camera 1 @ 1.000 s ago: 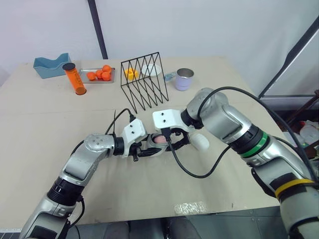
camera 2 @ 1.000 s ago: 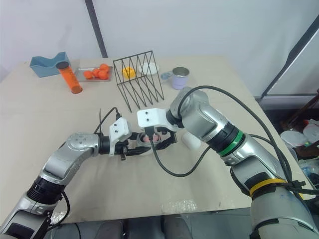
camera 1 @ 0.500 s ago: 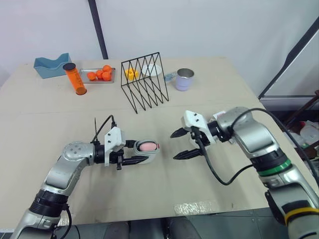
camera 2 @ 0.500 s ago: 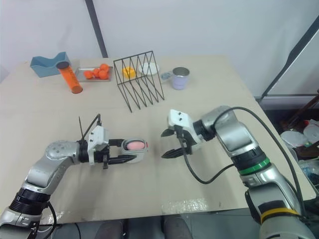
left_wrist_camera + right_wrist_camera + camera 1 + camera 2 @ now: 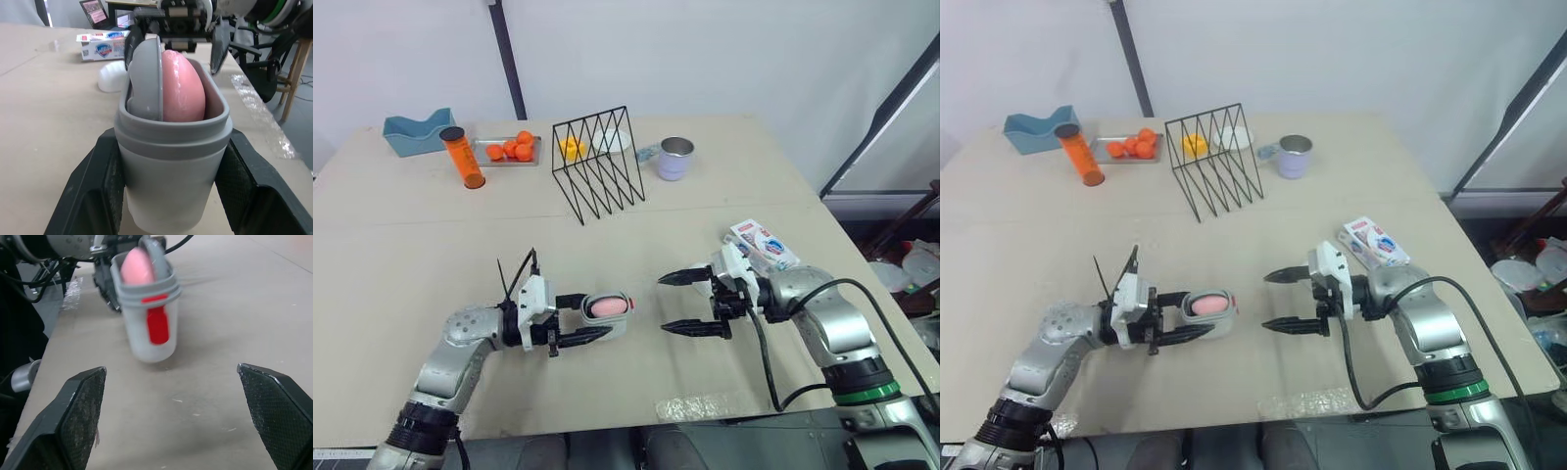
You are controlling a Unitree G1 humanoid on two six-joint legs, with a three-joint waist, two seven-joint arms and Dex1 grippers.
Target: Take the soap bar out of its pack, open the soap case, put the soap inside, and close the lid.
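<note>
A grey soap case point(image 5: 610, 315) is held off the table upright, mouth facing up, with my left gripper point(image 5: 590, 318) shut on it. A pink soap bar point(image 5: 183, 85) stands inside it beside a grey insert point(image 5: 146, 73). The case has a red latch point(image 5: 157, 325) on its side. My right gripper point(image 5: 664, 304) is open and empty, a short way right of the case and facing it. The white and blue soap pack point(image 5: 762, 245) lies behind the right wrist. A white domed piece point(image 5: 115, 77) lies on the table beyond the case.
At the back stand a black wire rack point(image 5: 597, 162), a purple mug point(image 5: 675, 157), an orange tube point(image 5: 462, 157), a tray of oranges point(image 5: 509, 149) and a blue holder point(image 5: 411, 129). A shiny tape patch point(image 5: 690, 406) marks the front edge.
The right gripper has let go of the case, pulled away to the right and stands open. The left gripper has drawn back toward the front edge with the case and soap.
</note>
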